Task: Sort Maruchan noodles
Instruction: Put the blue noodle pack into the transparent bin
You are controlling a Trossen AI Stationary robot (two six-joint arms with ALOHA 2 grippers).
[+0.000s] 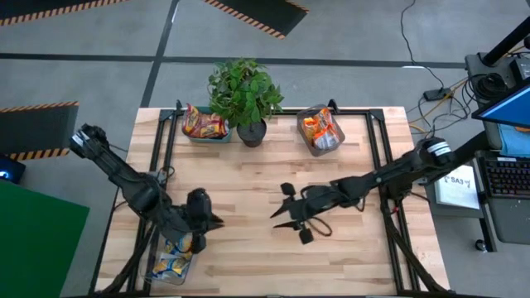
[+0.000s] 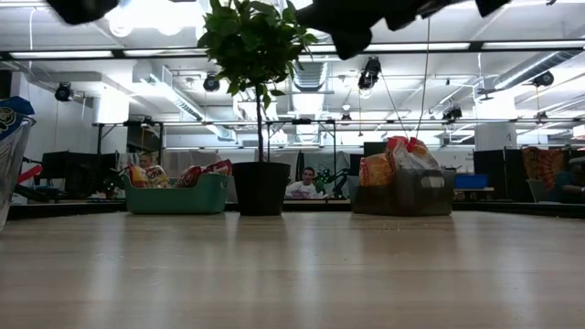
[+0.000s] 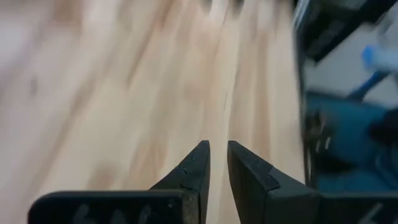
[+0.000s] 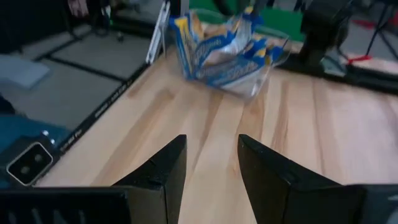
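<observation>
- At about 7 o'clock on the light wooden slatted table [image 1: 248,240], nearest the front edge, a clear plastic bin [image 1: 171,263] held blue-and-yellow Maruchan noodle packets [image 4: 221,46]; their print was too blurred to read.
- Just beside that bin, toward the middle, the left gripper [image 1: 217,222] hovered over bare wood, its fingers [image 3: 198,167] nearly pressed together with only a thin slit between them, pinching nothing.
- Near the table's centre, the right gripper [image 1: 277,213] pointed toward 9 o'clock, its fingers [image 4: 163,171] spread partway and empty.
- At about 11 o'clock, a teal plastic tub [image 2: 176,195] contained red and orange packets [image 1: 204,125]; no lettering was legible.
- At 12 o'clock stood a green leafy plant in a black pot [image 1: 246,99].
- At about 1 o'clock, a dark grey bin [image 2: 403,193] held orange packets [image 1: 318,128].
- Beyond the table, a person [image 2: 308,184] sat in the room.
</observation>
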